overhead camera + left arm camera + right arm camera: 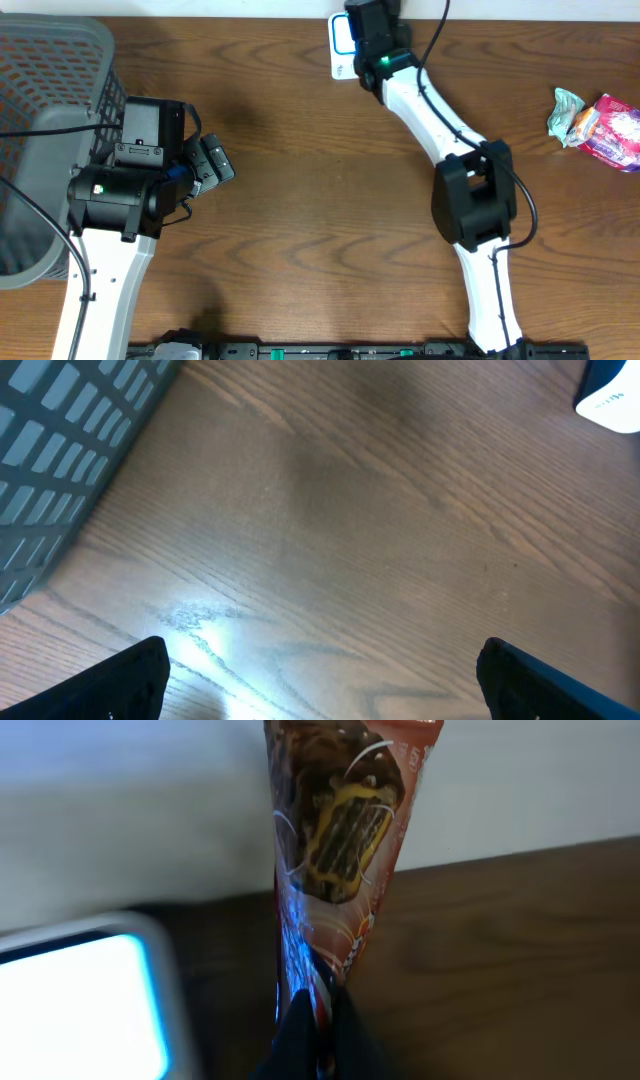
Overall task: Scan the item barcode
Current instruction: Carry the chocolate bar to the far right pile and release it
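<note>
Glossy tapered snack wrapper (pixel 340 840) (crinkled foil)

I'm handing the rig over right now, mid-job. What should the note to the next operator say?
Left tool: open, empty, over bare table beside the basket.
Right tool: shut on the snack packet, held upright next to the lit scanner.
Done: packet is in hand at the scanner.
Left: the scan itself; no barcode shows in these views. Another packet lies on the right.
</note>
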You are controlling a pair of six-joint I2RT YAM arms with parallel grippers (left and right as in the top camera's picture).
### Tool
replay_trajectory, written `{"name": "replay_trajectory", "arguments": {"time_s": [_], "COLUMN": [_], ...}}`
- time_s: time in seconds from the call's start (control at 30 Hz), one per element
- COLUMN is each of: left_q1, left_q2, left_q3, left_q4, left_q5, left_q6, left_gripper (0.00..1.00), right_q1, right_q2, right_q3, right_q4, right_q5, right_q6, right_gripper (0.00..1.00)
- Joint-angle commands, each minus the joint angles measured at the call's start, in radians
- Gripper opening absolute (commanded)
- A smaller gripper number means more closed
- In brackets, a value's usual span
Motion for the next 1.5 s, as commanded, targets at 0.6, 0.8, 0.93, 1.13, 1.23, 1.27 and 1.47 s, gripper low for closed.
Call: {"name": "replay_trajectory", "arguments": {"time_s": [0.6,0.8,0.93,1.13,1.23,1.27,1.47], "left_q1": [0.004,0.004,0.004,0.004,0.004,0.004,0.004], "left_q2": [-0.006,-0.006,-0.006,-0.006,-0.006,-0.006,-0.006], "left_q3": [0.01,0.01,0.01,0.01,0.01,0.01,0.01], "left_q4": [0.0,0.0,0.0,0.0,0.0,0.0,0.0], "left_q5": [-0.013,-0.013,-0.013,-0.013,-0.013,-0.013,-0.013], "left_q6": [-0.005,-0.005,-0.005,-0.005,-0.005,-0.005,-0.005], "left_gripper": [0.98,0.98,0.98,0.98,0.98,0.98,0.98], "right_q1": [-0.549,-0.641,-0.662,-0.658,-0.652,-0.649,-0.633], "right_q2": [-0.108,-0.103,-0.102,-0.123,-0.168,-0.189,-0.378], "right_q3": [-0.008,-0.008,-0.008,-0.008,-0.008,-0.008,-0.008], "right_q4": [-0.394,-0.434,-0.467,-0.509,-0.526,-0.53,-0.53], "right_q5": [-0.233,-0.269,-0.269,-0.269,-0.27,-0.27,-0.354], "right_q6": [-0.12,-0.12,-0.12,-0.11,-0.066,-0.049,-0.029], "right_gripper": [0.06,0.08,0.09,0.27,0.38,0.38,0.41]}}
